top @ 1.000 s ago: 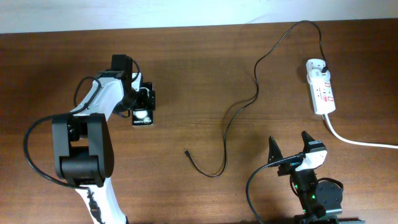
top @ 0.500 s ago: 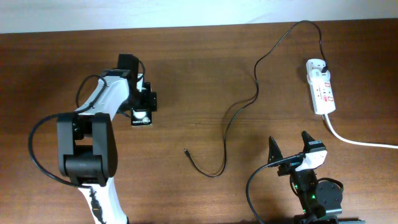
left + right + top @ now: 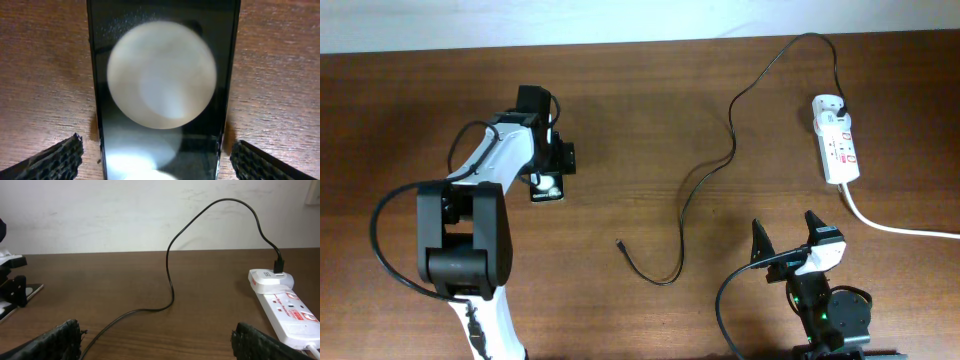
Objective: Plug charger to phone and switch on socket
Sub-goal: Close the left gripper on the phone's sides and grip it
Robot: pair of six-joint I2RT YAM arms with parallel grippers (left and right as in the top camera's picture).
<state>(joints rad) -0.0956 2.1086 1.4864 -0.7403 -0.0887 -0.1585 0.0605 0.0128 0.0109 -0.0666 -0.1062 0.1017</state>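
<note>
The black phone (image 3: 548, 188) lies flat on the table at the left; it fills the left wrist view (image 3: 162, 90) with a round white reflection. My left gripper (image 3: 549, 168) hangs over it, open, one finger on each side of the phone (image 3: 159, 160) with a gap at both edges. The charger cable (image 3: 705, 175) snakes across the middle, its connector tip (image 3: 619, 242) loose on the wood and its black plug (image 3: 841, 104) in the white socket (image 3: 836, 140). My right gripper (image 3: 787, 240) is open and empty at the front right, and the cable (image 3: 172, 280) and socket (image 3: 282, 305) show beyond its fingers (image 3: 160, 342).
The socket's thick white cord (image 3: 895, 228) runs off the right edge. A pale wall (image 3: 125, 210) stands behind the table's far edge. The brown wooden table (image 3: 650, 100) shows between phone and cable.
My left arm has shifted a little to the right over the phone. The phone, cable, socket and right arm have not moved.
</note>
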